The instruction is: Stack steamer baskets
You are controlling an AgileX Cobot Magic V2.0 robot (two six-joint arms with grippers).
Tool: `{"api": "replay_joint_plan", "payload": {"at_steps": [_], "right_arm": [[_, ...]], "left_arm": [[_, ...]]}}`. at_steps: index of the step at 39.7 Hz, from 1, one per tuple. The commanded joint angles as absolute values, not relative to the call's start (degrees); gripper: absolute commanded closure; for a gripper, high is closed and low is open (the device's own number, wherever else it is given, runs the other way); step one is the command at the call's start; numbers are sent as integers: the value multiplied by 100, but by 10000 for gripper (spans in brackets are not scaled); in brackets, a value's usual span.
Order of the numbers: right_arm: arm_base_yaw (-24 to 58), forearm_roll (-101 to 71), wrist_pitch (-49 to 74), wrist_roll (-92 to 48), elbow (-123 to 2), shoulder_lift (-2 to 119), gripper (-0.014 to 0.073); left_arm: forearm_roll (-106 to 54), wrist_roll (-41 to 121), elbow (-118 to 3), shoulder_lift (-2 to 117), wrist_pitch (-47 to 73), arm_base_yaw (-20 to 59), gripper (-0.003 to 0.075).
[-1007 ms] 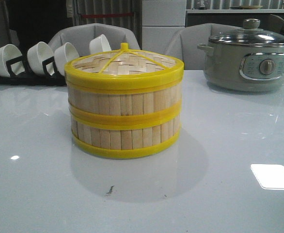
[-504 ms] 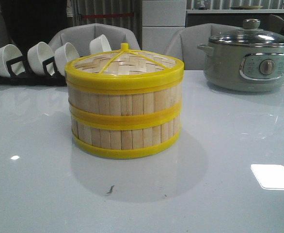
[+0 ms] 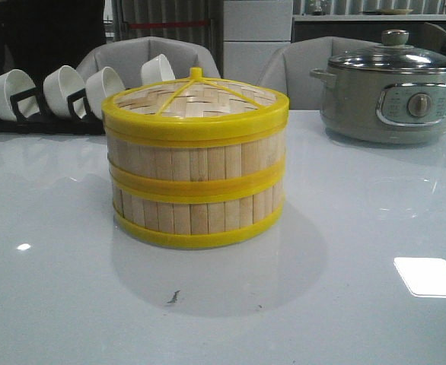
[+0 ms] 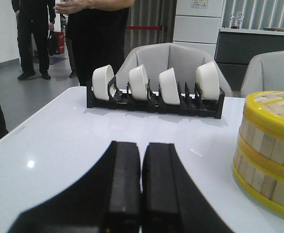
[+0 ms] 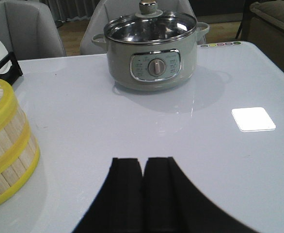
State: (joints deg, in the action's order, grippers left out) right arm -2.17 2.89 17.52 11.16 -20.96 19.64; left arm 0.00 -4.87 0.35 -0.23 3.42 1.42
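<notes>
Stacked one on the other: steamer baskets (image 3: 196, 182), on the tabletop (image 3: 360, 228), capped by a woven lid (image 3: 195, 99). Behind the stack and to its left, a black rack (image 3: 40, 114) of white bowls (image 3: 63, 87); behind to its right, well apart, a grey-green pot (image 3: 390, 95). Left tool (image 4: 141, 182) pressed together, holding nothing, near the stack. Right tool (image 5: 143, 187) likewise together, empty, on the stack's other side.
</notes>
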Motion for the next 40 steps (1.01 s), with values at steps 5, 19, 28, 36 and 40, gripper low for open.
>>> {"api": "replay_joint_plan", "payload": {"at_steps": [5, 19, 28, 36, 40], "right_arm": [[-249, 322, 1248, 1046, -2263, 1995, 538], [-249, 322, 1248, 1046, -2263, 1995, 538], [-249, 322, 1248, 1046, -2263, 1995, 538], [-249, 322, 1248, 1046, -2263, 1995, 538], [-249, 322, 1248, 1046, -2263, 1995, 538]], "left_arm": [[119, -556, 38, -101, -152, 140, 625], [386, -564, 38, -101, -163, 140, 625], [406, -564, 38, -101, -175, 140, 625], [406, -564, 38, -101, -175, 140, 625], [406, -564, 38, -101, -175, 140, 625]]}}
